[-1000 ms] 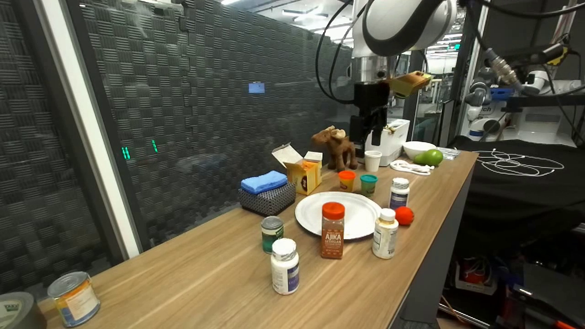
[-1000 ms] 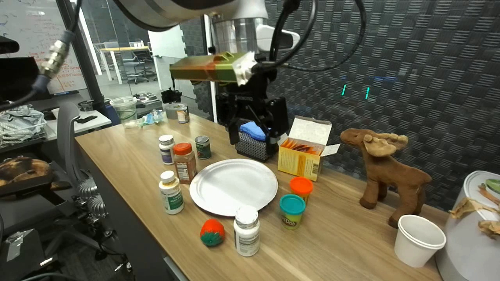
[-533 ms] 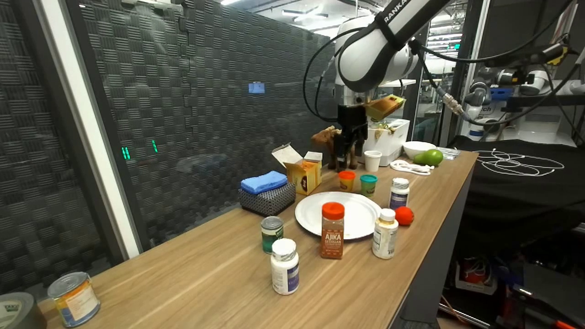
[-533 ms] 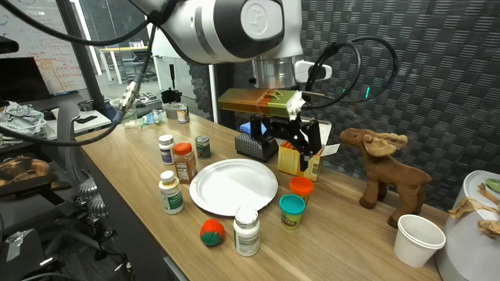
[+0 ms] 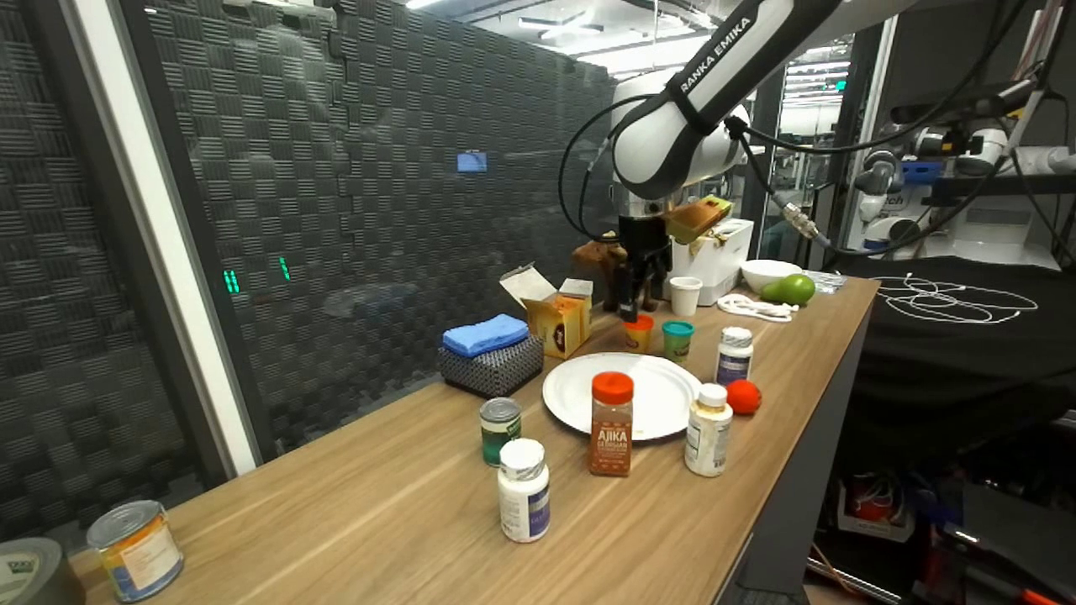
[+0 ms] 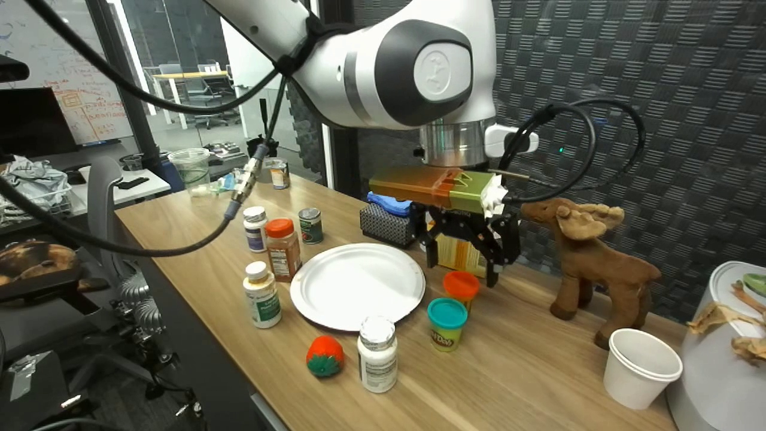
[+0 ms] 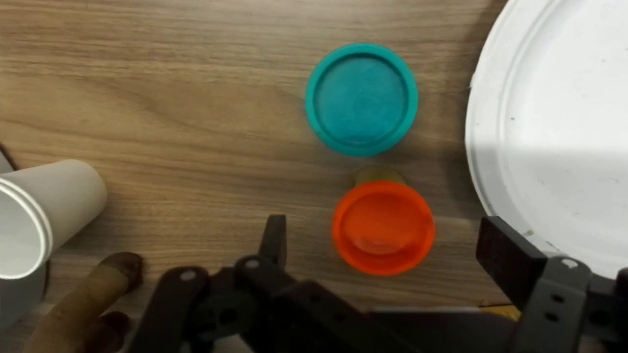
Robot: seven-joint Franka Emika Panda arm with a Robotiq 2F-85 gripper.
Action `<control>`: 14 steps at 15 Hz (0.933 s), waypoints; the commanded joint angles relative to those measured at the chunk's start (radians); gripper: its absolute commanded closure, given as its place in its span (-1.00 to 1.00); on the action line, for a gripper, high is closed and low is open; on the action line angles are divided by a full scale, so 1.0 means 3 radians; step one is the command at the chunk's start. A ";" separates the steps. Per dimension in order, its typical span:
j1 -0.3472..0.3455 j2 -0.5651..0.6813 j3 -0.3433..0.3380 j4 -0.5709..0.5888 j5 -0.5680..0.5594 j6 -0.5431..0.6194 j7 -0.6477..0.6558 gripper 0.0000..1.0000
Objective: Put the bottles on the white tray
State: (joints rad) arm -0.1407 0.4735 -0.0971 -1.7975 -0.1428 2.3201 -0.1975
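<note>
Wood-grain tabletop point(image 5: 378, 512) | our black two-fingered gripper point(image 6: 462, 273): jaws apart, nothing held | squat orange-lidded yellow tub point(image 7: 382, 228) stands upright below, beside the round white tray point(image 7: 559, 127), between our jaws in wrist view; we'd likely lower next

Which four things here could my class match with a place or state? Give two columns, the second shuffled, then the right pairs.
Things
1. gripper
2. blue cloth
3. red-capped bottle
4. toy moose

Places and states
A. upright beside the white tray
B. open, near the orange-lidded tub
C. standing near the white cups
D. lying on the dark patterned box

Pairs: 1-B; 2-D; 3-A; 4-C
</note>
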 commanded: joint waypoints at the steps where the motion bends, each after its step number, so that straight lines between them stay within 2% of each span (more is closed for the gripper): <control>1: -0.0040 0.0180 0.0035 0.0220 0.0010 -0.0090 -0.0135 -1.00; 6: -0.0035 0.0236 0.0003 0.0261 -0.0030 -0.0082 -0.0124 -1.00; 7: -0.0041 0.0238 -0.0005 0.0265 -0.0022 -0.0068 -0.0103 -0.84; 8: -0.0049 0.0238 -0.0006 0.0270 -0.0014 -0.0063 -0.0103 -0.49; 9: -0.0071 0.0240 0.0014 0.0275 0.0019 -0.0058 -0.0137 -0.37; 12: -0.0071 0.0267 0.0008 0.0299 0.0005 -0.0024 -0.0107 0.17; 14: -0.0060 0.0244 0.0004 0.0282 -0.0008 -0.0004 -0.0085 0.42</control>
State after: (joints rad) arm -0.1566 0.5356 -0.0981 -1.7432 -0.1427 2.3186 -0.2256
